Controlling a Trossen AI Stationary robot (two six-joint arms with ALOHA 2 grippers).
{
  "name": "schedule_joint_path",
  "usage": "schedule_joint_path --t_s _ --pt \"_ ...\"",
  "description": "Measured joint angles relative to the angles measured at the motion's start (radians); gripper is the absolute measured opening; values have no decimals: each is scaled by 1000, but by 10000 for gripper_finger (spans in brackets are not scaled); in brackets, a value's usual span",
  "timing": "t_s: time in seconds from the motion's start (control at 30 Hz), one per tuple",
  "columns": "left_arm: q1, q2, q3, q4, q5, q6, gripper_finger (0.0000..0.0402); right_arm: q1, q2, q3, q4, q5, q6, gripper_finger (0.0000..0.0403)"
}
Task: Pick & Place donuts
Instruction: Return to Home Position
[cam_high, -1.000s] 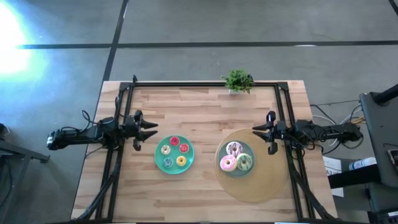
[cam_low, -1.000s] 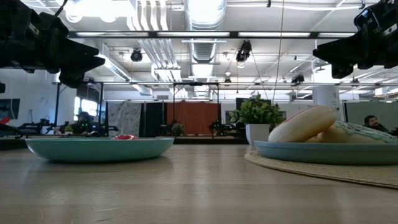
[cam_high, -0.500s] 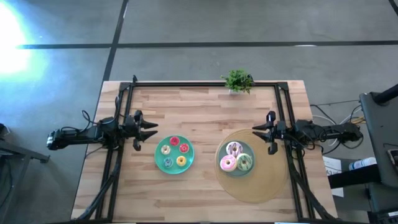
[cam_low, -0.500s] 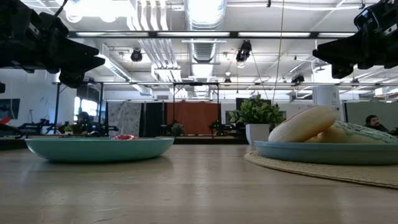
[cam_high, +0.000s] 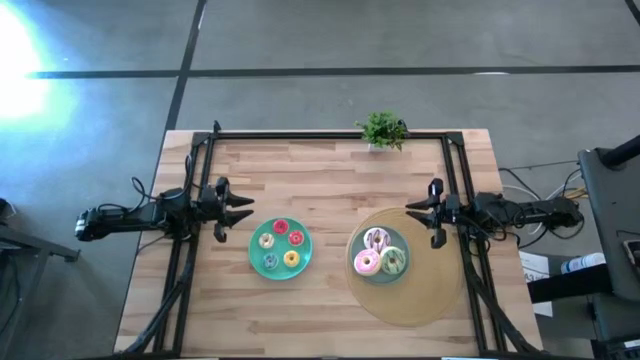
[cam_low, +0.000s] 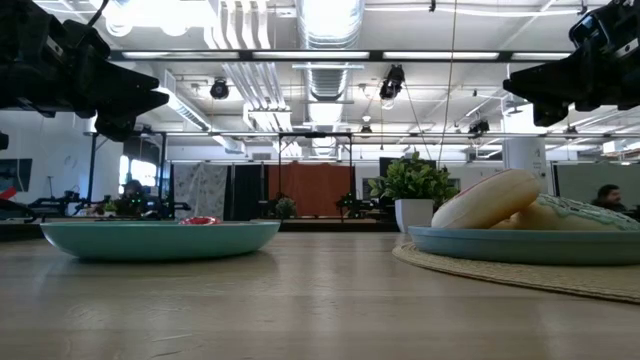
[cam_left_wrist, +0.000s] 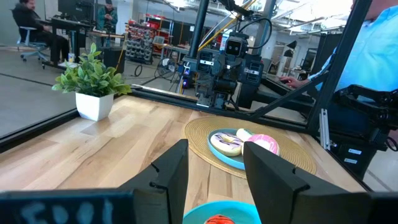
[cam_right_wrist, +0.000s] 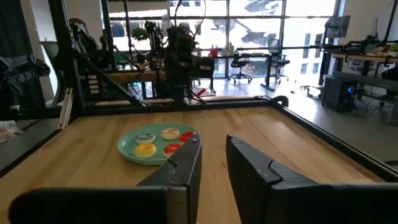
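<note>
Three larger donuts, pink (cam_high: 367, 263), green (cam_high: 392, 261) and white-pink (cam_high: 377, 239), lie on a teal plate (cam_high: 381, 272) that rests on a round woven mat (cam_high: 420, 290). Several tiny donuts, among them red (cam_high: 281, 227) and yellow (cam_high: 291, 259), lie on a second teal plate (cam_high: 257, 251) to the left. My left gripper (cam_high: 245, 212) hovers open above the table, left of the tiny-donut plate. My right gripper (cam_high: 412, 215) hovers open at the mat's far right side. In the low view both grippers (cam_low: 150, 100) (cam_low: 515, 85) hang well above the plates.
A small potted plant (cam_high: 382, 130) stands at the table's far edge. Black frame rails (cam_high: 330, 133) run along the far edge and both sides of the table. Bare wood lies between the two plates and along the near edge. People sit in the room behind.
</note>
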Motion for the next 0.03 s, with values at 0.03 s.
schedule_joint_path --t_s 0.03 --pt "0 0 0 0 0 0 129 0 0 0 0 0 1 69"
